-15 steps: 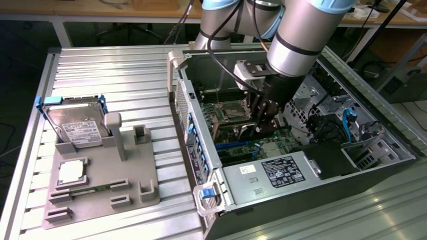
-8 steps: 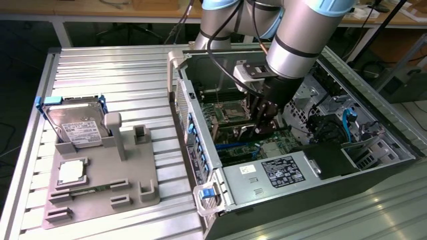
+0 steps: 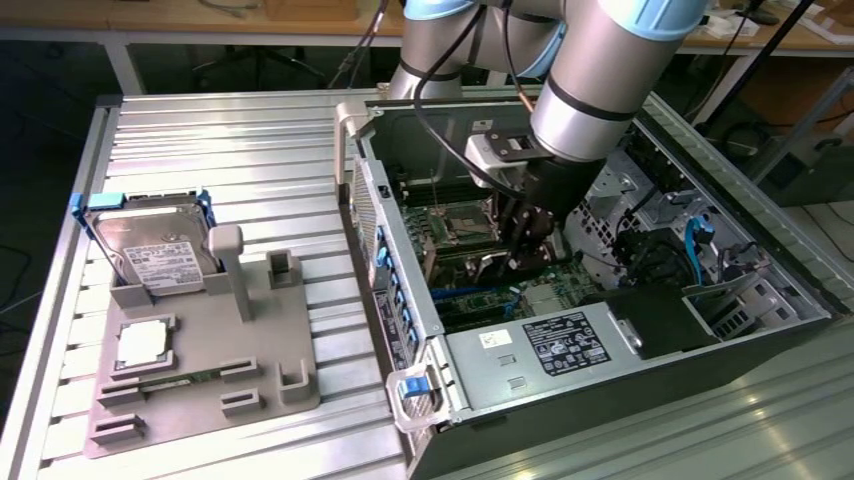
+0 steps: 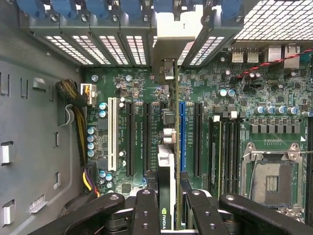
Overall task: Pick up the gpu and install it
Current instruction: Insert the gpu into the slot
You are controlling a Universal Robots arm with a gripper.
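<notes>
Gripper (image 3: 523, 250) is inside the open computer case (image 3: 747, 340), low over the motherboard (image 4: 142, 83), and its fingers (image 4: 146, 210) are closed on the gpu (image 4: 167, 176), which is held on its edge between them. In the wrist view the card stands upright above the board, between the black slots and just beside the blue slot (image 4: 182, 134); its metal bracket (image 4: 168, 44) reaches the rear wall of the case. It seems that the card's lower edge is close to a slot, but whether it is seated cannot be told. On the table (image 3: 227, 130), at the exterior view's left, a grey tray (image 3: 287, 345) carries a hard drive (image 3: 154, 250) standing in its holder, and a processor (image 3: 142, 342) lies flat near it.
</notes>
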